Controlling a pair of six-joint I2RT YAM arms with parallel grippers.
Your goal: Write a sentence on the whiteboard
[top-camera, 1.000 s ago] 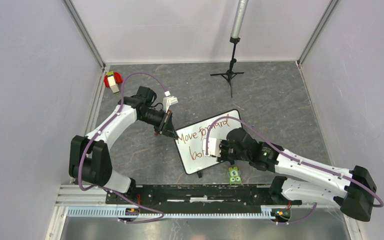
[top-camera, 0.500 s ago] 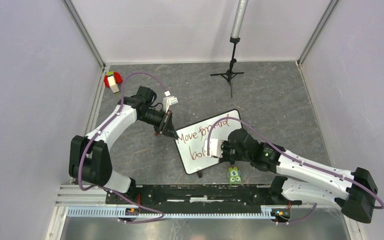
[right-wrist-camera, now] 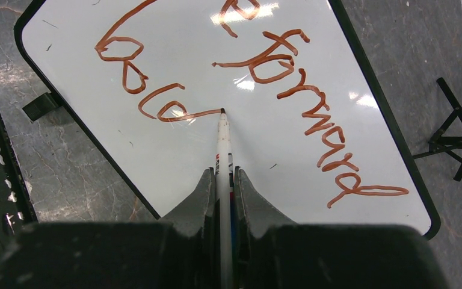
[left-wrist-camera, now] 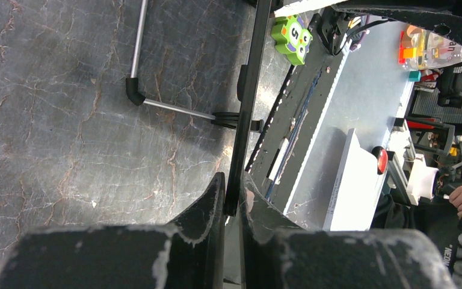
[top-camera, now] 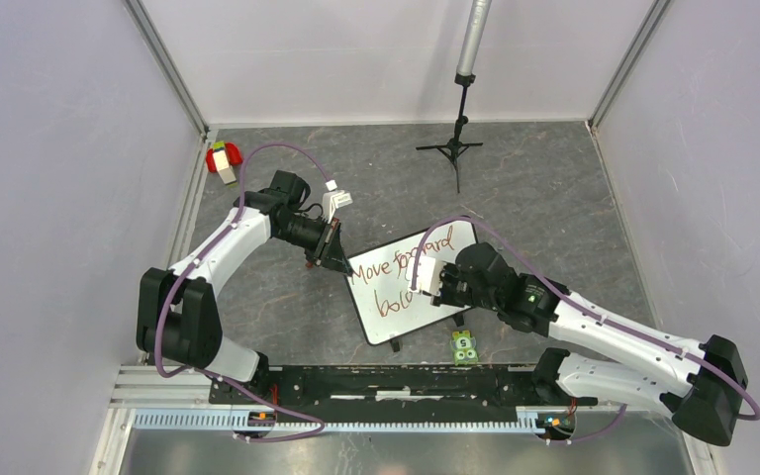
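The whiteboard (top-camera: pixel 411 312) lies tilted on the floor; it also shows in the right wrist view (right-wrist-camera: pixel 174 150). The sentence (top-camera: pixel 388 265) is reddish-brown: "Move forward" on one line, "bol" and a started "d" below (right-wrist-camera: pixel 129 78). My right gripper (right-wrist-camera: pixel 223 174) is shut on a white marker (right-wrist-camera: pixel 223 144), whose tip touches the board at the end of a stroke. In the top view the right gripper (top-camera: pixel 433 277) is over the board's middle. My left gripper (left-wrist-camera: pixel 233 194) is shut on the whiteboard's black rim (left-wrist-camera: pixel 249 90) at its upper left corner (top-camera: pixel 341 263).
A black tripod stand (top-camera: pixel 458 139) stands at the back. A red and white object (top-camera: pixel 223 160) lies at the far left. A small green block (top-camera: pixel 465 345) sits near the board's front edge. The black rail (top-camera: pixel 396 381) runs along the front.
My right gripper has moved up and to the right across the board with the marker, drawing the upstroke of the "d" after "bol". The left arm and the board have not moved.
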